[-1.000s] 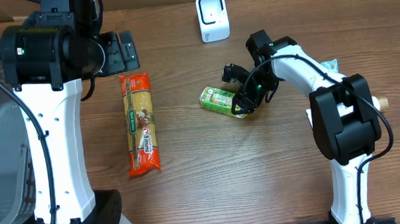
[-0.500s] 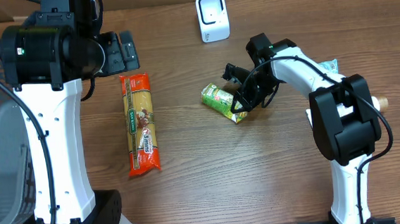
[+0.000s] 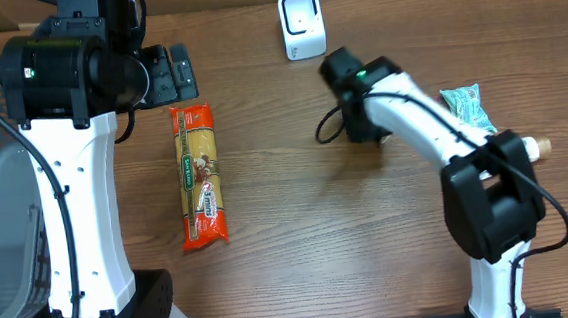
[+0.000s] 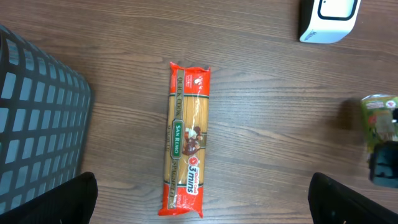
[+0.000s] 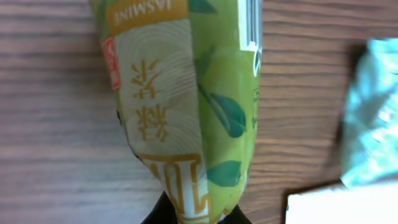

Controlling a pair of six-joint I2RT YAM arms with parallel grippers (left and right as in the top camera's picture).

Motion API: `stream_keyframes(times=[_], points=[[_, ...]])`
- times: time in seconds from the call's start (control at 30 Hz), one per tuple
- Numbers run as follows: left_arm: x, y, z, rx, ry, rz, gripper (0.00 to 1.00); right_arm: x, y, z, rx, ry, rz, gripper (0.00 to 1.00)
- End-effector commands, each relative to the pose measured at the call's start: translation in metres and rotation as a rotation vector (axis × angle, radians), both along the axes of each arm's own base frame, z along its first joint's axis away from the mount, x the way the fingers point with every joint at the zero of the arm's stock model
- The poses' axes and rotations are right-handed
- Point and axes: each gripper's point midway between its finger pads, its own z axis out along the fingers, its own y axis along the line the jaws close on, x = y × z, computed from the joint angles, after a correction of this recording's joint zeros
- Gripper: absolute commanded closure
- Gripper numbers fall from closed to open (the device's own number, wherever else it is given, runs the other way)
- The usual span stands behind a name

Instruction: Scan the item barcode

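Tea pack (image 5: 186, 106): green, marked "JASMINE", pinched at one end by the right gripper (image 5: 193, 214). It fills the middle of the right wrist view, with wood grain behind it.
Tea pack, other views: it shows at the right edge of the left wrist view. From overhead it is hidden under the right arm (image 3: 412, 120). I cannot tell if it is clear of the table (image 3: 320, 237).
Barcode (image 5: 250, 25): a white strip with bars at the pack's far right edge, only partly seen.
Right gripper: clenched on the tea pack, with dark fingertips either side of its near end.
Right arm: it reaches across the table, its wrist near the scanner (image 3: 302, 24) and just in front of it.
Scanner: white and upright at the far edge of the table, apart from the arm.
Left gripper (image 4: 208, 202): released, with its fingers spread wide at the two lower corners of its view. It grasps nothing and hangs above the pasta (image 4: 186, 140).
Pasta: a long orange-red packet lying flat, with the basket (image 4: 37, 124) to its left and the tea pack well to its right.
Basket: grey mesh at the table's left edge.
Teal pack (image 3: 466, 106): it lies on the table to the right of the right arm. It is blurred in the right wrist view.
White shape (image 5: 336, 205): at the lower right of the right wrist view; I cannot tell what it is.
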Motion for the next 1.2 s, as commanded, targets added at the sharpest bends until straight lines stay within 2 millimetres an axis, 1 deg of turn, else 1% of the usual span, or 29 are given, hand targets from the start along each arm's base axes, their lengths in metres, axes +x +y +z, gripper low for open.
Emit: stream_keyframes(times=[0.0, 0.03, 0.07, 0.1, 0.13, 0.17, 0.2, 0.23, 0.27, 0.3, 0.33, 0.43, 0.53, 0.6, 0.63, 0.7, 0.73, 0.77, 0.8, 0.87, 0.9, 0.93, 0.97, 1.03, 1.07, 1.17], points=[[0.001, 0.002, -0.001, 0.018, 0.004, -0.011, 0.0, -0.004, -0.008, -0.006, -0.161, -0.116, -0.076, 0.96], [0.001, 0.002, -0.001, 0.018, 0.004, -0.011, 0.0, -0.008, -0.004, -0.012, -0.17, -0.102, -0.06, 0.96], [0.001, 0.002, -0.001, 0.018, 0.004, -0.011, 0.0, -0.013, 0.002, -0.016, -0.173, -0.082, -0.036, 0.92], [0.001, 0.002, -0.001, 0.018, 0.004, -0.011, 0.0, -0.017, 0.009, -0.019, -0.168, -0.058, -0.002, 0.86], [0.001, 0.002, -0.001, 0.017, 0.004, -0.011, 0.0, -0.021, 0.02, -0.021, -0.158, -0.034, 0.055, 0.78], [0.001, 0.002, -0.001, 0.018, 0.004, -0.011, 0.0, -0.023, 0.029, -0.02, -0.148, -0.027, 0.087, 0.63], [0.001, 0.002, -0.001, 0.018, 0.004, -0.011, 0.0, -0.025, 0.041, -0.018, -0.129, -0.023, 0.119, 0.55], [0.001, 0.002, -0.001, 0.018, 0.004, -0.011, 0.0, -0.027, 0.052, -0.016, -0.11, -0.017, 0.15, 0.45], [0.001, 0.002, -0.001, 0.018, 0.004, -0.011, 0.0, -0.029, 0.063, -0.014, -0.088, -0.006, 0.188, 0.39], [0.001, 0.002, -0.001, 0.018, 0.004, -0.011, 0.0, -0.031, 0.074, -0.012, -0.062, 0.009, 0.233, 0.37], [0.001, 0.002, -0.001, 0.018, 0.004, -0.011, 0.0, -0.034, 0.088, -0.011, -0.03, 0.025, 0.281, 0.3], [0.001, 0.002, -0.001, 0.018, 0.004, -0.011, 0.0, -0.045, 0.118, -0.013, 0.078, 0.089, 0.386, 0.2], [0.001, 0.002, -0.001, 0.018, 0.004, -0.011, 0.0, -0.061, 0.143, -0.019, 0.211, 0.176, 0.486, 0.19], [0.001, 0.002, -0.001, 0.018, 0.004, -0.011, 0.0, -0.061, 0.145, -0.017, 0.241, 0.185, 0.48, 0.21], [0.001, 0.002, -0.001, 0.018, 0.004, -0.011, 0.01, -0.057, 0.142, -0.014, 0.248, 0.177, 0.461, 0.24], [0.001, 0.002, -0.001, 0.018, 0.004, -0.011, 0.0, -0.047, 0.136, -0.005, 0.261, 0.145, 0.414, 0.24], [0.001, 0.002, -0.001, 0.017, 0.004, -0.011, 0.0, -0.04, 0.132, 0.003, 0.271, 0.12, 0.382, 0.24], [0.001, 0.002, -0.001, 0.018, 0.004, -0.011, 0.0, -0.03, 0.124, 0.019, 0.293, 0.079, 0.343, 0.24], [0.001, 0.002, -0.001, 0.018, 0.004, -0.011, 0.0, -0.023, 0.118, 0.03, 0.306, 0.054, 0.322, 0.23], [0.001, 0.002, -0.001, 0.018, 0.004, -0.011, 0.0, -0.011, 0.102, 0.051, 0.329, 0.005, 0.285, 0.18], [0.001, 0.002, -0.001, 0.018, 0.004, -0.011, 0.0, -0.005, 0.093, 0.059, 0.337, -0.016, 0.265, 0.13], [0.001, 0.002, -0.001, 0.017, 0.004, -0.011, 0.0, -0.001, 0.085, 0.065, 0.344, -0.028, 0.244, 0.05], [0.001, 0.002, -0.001, 0.018, 0.004, -0.011, 0.0, 0.004, 0.071, 0.067, 0.356, -0.029, 0.211, 0.0], [0.001, 0.002, -0.001, 0.018, 0.004, -0.011, 0.0, 0.005, 0.06, 0.062, 0.413, 0.02, 0.209, 0.0], [0.001, 0.002, -0.001, 0.018, 0.004, -0.011, 0.0, 0.004, 0.059, 0.058, 0.452, 0.05, 0.223, 0.0], [0.001, 0.002, -0.001, 0.018, 0.004, -0.011, 0.0, -0.005, 0.064, 0.042, 0.642, 0.163, 0.295, 0.0]])
